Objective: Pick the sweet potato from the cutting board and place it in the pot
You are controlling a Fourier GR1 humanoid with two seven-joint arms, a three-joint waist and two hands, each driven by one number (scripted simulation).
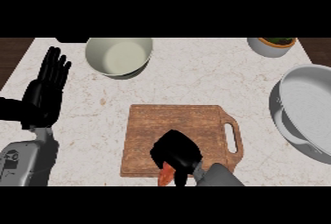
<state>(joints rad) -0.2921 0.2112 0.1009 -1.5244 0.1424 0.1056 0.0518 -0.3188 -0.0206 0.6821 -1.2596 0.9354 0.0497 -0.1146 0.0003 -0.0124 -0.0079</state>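
From the head view, looking steeply down, my right hand [176, 151] sits at about 6 o'clock over the near half of the cutting board [168, 118]. Its black fingers are curled down around the sweet potato [166, 175], and my hand hides most of it. Only one orange-red, tapered end shows, poking out below my hand at the board's near edge. I cannot tell whether it rests on the wood or is raised off it. The board is a brown rectangle with visible grain, rounded corners and a long slot handle on its right side. It lies on a pale marble-patterned counter [194, 83] with faint tan veins. My left hand [48, 87] rests at 9 o'clock near the counter's left edge, fingers straight and pointing up, holding nothing. The pot [309, 103] is at 3 o'clock, well apart from the board. It is wide, round and grey metal with a smooth pale inside, and the view's right edge cuts it off. A round cream bowl [119, 54] with a smooth wall stands at 11 o'clock. A small white planter [271, 48] with something green inside stands between 1 and 2 o'clock.
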